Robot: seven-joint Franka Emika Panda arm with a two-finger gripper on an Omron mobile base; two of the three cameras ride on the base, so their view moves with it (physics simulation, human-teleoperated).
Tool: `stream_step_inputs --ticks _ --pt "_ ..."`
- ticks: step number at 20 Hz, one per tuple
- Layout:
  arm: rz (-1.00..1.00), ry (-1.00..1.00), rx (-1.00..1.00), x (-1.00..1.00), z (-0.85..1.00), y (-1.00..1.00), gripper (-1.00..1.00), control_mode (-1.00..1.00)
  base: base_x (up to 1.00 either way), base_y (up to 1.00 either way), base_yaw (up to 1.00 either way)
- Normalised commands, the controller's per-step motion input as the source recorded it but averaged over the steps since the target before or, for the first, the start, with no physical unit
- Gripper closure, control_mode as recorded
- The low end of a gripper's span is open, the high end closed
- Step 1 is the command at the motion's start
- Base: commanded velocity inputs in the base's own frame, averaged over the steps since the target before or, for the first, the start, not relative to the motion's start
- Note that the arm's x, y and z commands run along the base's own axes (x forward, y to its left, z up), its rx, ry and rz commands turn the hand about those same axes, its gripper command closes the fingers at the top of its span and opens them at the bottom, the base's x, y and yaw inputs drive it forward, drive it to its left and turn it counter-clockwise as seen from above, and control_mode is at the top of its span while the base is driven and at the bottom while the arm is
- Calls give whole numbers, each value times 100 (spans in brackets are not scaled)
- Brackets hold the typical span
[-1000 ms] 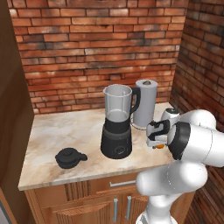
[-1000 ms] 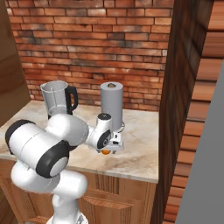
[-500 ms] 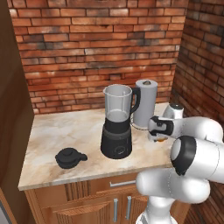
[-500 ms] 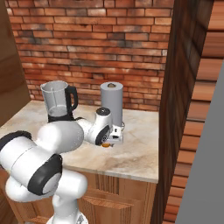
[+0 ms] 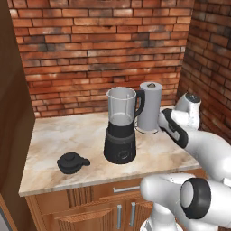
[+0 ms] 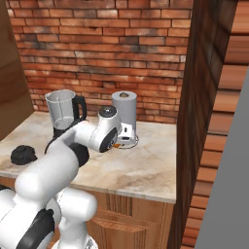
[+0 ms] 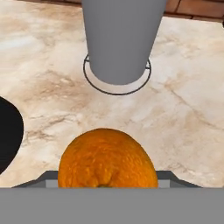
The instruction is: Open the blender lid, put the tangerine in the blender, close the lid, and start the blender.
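The tangerine [image 7: 107, 161] sits large and close between the fingers of my gripper [image 7: 107, 177], which is shut on it, just above the marble counter. From the right base view, the gripper [image 6: 122, 140] hangs in front of the paper towel roll, with a sliver of tangerine [image 6: 116, 144] showing. The blender [image 5: 120, 130] stands mid-counter to the gripper's left, its clear jar open at the top. The black blender lid [image 5: 71, 163] lies on the counter left of the blender's base; it also shows as the blender lid [image 6: 23, 154].
A white-grey paper towel roll [image 5: 150, 112] stands upright on a ring base right behind the blender, directly ahead of the hand as the paper towel roll [image 7: 120, 39]. Brick walls close the back and right. The counter's front edge [image 5: 113, 182] is near.
The hand has risen from the counter with the tangerine in it and drawn closer to the paper towel roll. Blender and lid have not moved.
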Motion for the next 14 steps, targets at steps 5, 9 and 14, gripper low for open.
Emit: stream_step_inputs --ticks 5,9,14 --pt "0 -8 0 -3 100 0 100 -100 0 0 0" --pt "0 -13 0 -15 100 0 100 -100 0 0 0" --pt "0 -11 -3 -15 100 12 100 -100 0 0 0"
